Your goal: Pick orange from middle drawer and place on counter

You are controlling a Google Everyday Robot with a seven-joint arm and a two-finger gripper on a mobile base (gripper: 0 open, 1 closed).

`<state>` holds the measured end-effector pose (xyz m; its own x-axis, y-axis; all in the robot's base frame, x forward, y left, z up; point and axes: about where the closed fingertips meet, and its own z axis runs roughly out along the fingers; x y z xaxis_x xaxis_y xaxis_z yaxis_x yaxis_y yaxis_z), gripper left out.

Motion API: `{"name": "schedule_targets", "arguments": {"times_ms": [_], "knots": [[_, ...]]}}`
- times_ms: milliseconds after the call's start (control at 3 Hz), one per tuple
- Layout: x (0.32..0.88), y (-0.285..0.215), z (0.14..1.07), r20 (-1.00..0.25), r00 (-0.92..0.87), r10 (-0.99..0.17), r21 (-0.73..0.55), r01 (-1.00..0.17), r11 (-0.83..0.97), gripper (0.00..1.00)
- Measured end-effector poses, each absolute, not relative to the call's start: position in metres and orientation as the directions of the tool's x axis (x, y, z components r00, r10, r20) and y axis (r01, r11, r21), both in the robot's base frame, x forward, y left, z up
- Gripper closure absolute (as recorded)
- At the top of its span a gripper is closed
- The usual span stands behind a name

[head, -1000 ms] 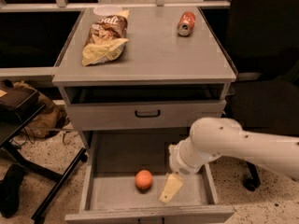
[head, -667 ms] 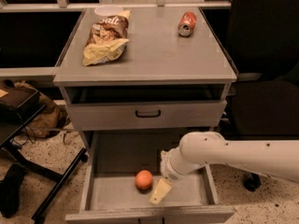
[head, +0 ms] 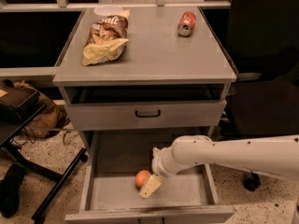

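Reaching down into the open middle drawer (head: 187,192), the gripper (head: 150,186) is right up against the orange (head: 142,178).

A second ago the gripper was further to the right, with a gap between it and the orange; now it has slid left and touches the fruit's right side. The orange has not moved and sits on the drawer floor near the front. The jaws are open. The white arm (head: 229,154) comes in from the right, over the drawer's side wall. Up on the worktop (head: 154,50) lie a chip bag (head: 105,36) and a red can (head: 187,23), well apart. Between worktop and open drawer is a shut drawer with a black handle (head: 147,113).
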<state>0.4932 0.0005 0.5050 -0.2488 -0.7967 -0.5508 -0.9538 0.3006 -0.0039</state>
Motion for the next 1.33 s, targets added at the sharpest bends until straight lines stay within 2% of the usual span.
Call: {"name": "schedule_targets", "arguments": {"times_ms": [1333], "knots": [[0.53,0.024,0.412,-0.587,-0.293,-0.755,-0.045,-0.919,0.391,0.0]]}}
